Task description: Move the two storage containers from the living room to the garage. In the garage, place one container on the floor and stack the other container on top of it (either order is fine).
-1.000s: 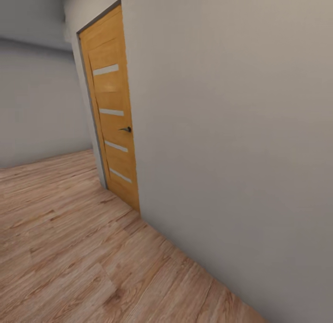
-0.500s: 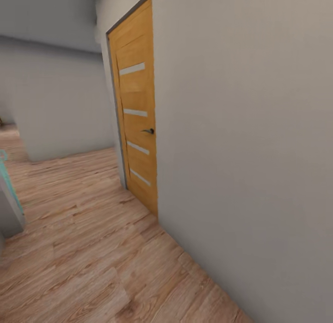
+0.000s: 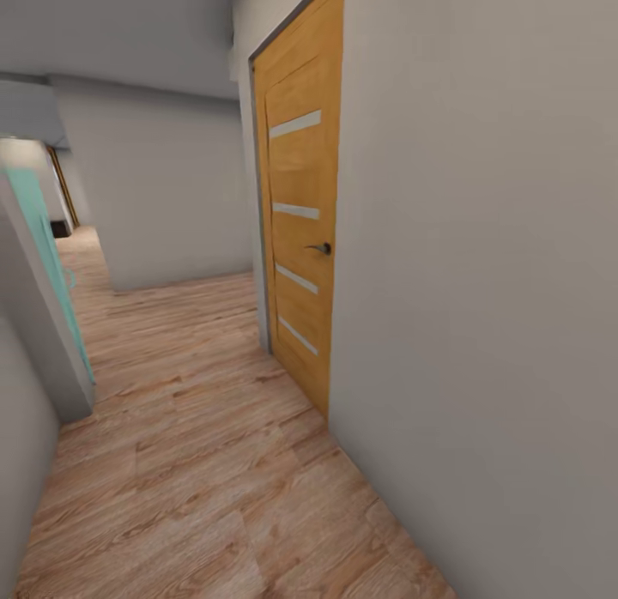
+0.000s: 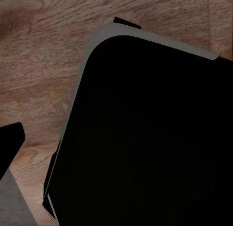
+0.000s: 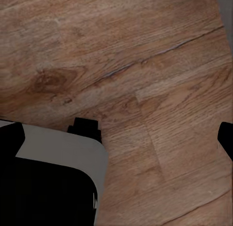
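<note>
One long grey-white wall (image 3: 481,281) is running down the corridor, wood plank floor (image 3: 197,462) stretching beside it. Set in that wall, an orange door (image 3: 300,230) with a dark handle (image 3: 320,249) is standing closed. Whether the grippers are open, I cannot tell, nor where the containers are sitting.

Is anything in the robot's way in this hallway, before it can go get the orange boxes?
Nothing stands on the wood floor ahead; the hallway runs open toward the back. A closed orange door sits in the right wall, and a teal panel edges the left side. The boxes themselves aren't in sight here.
</note>
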Motion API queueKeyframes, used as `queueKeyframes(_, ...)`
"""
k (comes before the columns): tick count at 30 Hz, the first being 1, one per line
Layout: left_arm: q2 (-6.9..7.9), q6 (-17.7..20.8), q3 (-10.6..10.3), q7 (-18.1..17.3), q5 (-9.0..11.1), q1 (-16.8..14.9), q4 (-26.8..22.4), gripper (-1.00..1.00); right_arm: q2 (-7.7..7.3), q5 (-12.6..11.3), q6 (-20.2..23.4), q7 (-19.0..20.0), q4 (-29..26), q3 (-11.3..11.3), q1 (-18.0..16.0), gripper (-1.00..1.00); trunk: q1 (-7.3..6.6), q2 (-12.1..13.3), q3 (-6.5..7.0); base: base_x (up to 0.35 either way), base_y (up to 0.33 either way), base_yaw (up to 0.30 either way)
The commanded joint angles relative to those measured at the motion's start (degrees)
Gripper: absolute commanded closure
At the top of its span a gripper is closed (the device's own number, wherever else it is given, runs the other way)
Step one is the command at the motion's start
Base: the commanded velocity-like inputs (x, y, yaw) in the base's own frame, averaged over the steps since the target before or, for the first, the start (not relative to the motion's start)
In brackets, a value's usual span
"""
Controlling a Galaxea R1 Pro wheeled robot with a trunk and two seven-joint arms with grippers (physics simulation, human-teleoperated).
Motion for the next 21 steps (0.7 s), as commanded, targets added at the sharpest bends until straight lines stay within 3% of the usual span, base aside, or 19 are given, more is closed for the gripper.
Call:
queueKeyframes(1,-0.01,-0.1,0.0,0.0,0.2,0.0,0.0,-1.0,0.01,-0.4,-0.3,-0.1,0.2,0.5,-0.1,-1.0,0.03,0.0,-0.05,0.321,0.0,0.3)
queueKeyframes(21,-0.01,-0.1,0.0,0.0,0.2,0.0,0.0,-1.0,0.0,-0.3,-0.3,-0.1,0.2,0.5,-0.1,-1.0,0.03,0.0,-0.05,0.321,0.0,0.299)
